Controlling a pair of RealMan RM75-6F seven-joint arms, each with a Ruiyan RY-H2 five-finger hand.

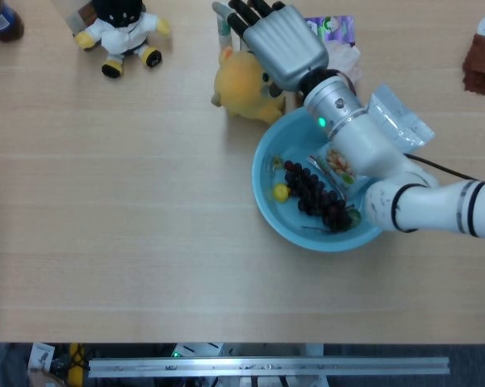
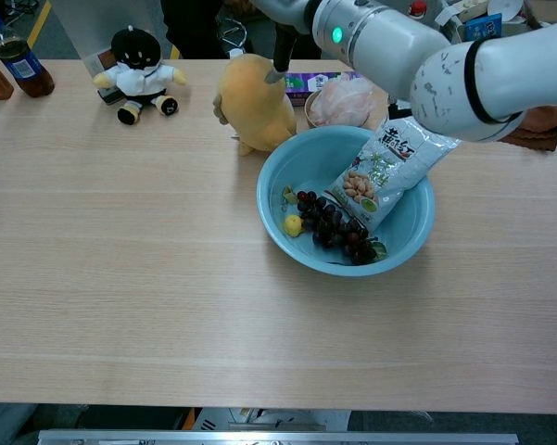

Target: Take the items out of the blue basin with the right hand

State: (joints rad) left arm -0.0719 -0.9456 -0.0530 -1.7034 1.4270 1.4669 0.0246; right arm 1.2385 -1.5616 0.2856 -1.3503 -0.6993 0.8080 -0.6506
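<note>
Black-and-white plush doll (image 1: 121, 32) at far left of table (image 1: 105, 201), yellow plush toy (image 1: 244, 85) lay on table beside blue basin (image 1: 268, 211), right hand (image 1: 276, 36) above toy, fingers spread, holding nothing, grapes (image 1: 315, 193) and snack bag (image 2: 378, 176) remained in basin, left hand unseen.
</note>
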